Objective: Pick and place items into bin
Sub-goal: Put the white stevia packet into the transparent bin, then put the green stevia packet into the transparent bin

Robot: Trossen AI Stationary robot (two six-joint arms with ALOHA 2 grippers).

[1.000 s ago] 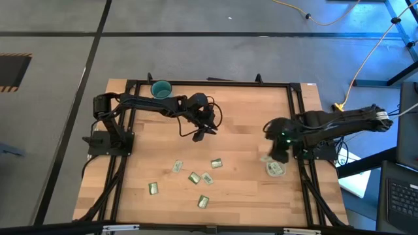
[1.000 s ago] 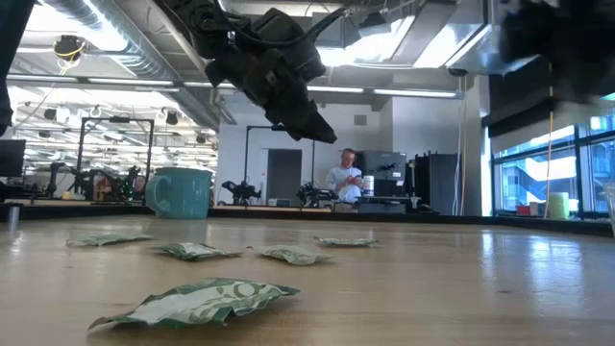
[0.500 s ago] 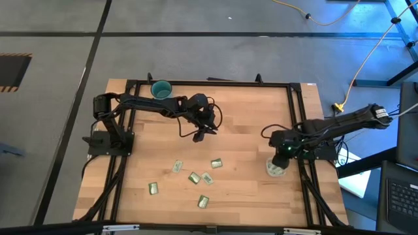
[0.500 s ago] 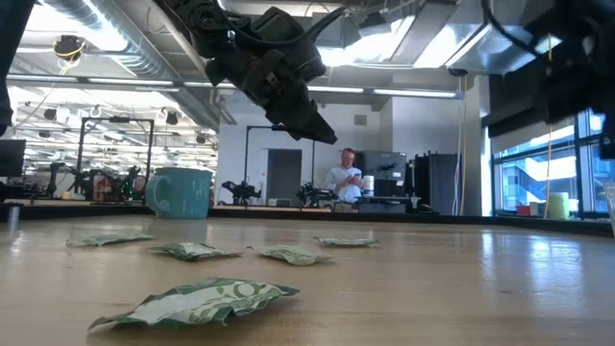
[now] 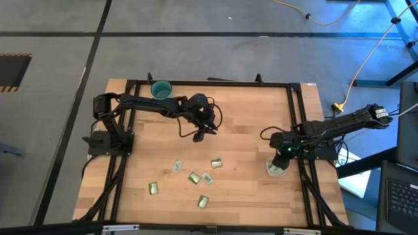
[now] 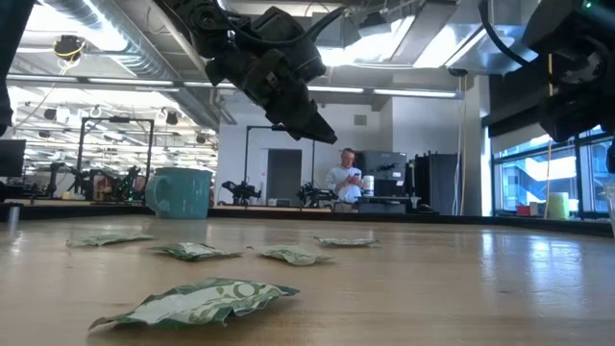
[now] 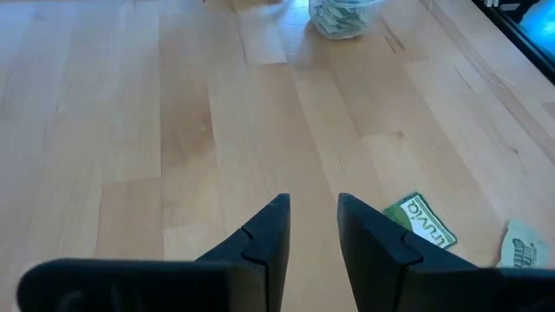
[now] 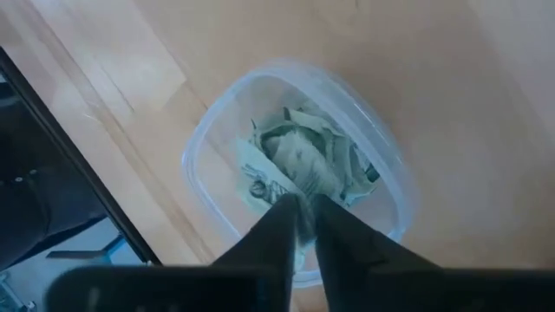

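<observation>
Since the earlier frame, right arm has been swung over the bin (image 5: pixel 275 169) near the surface's (image 5: pixel 248 130) right edge; left arm unchanged.

High view: left end effector (image 5: pixel 199 134) is held above mid-surface, well apart from six packets (image 5: pixel 194 177) scattered toward the front. Teal mug (image 5: pixel 160 89) sits at the back left.

Low view: packets (image 6: pixel 197 299) lie flat; a person (image 6: pixel 345 179) is seen beyond.

L wrist view: fingers (image 7: pixel 267 234) are parted, released, nothing between.

R wrist view: right end effector (image 8: pixel 303 222) is poised over the bin (image 8: pixel 208 143), fingers slightly apart; whether a packet is gripped can't be told. Packets (image 8: pixel 299 156) are piled inside.
</observation>
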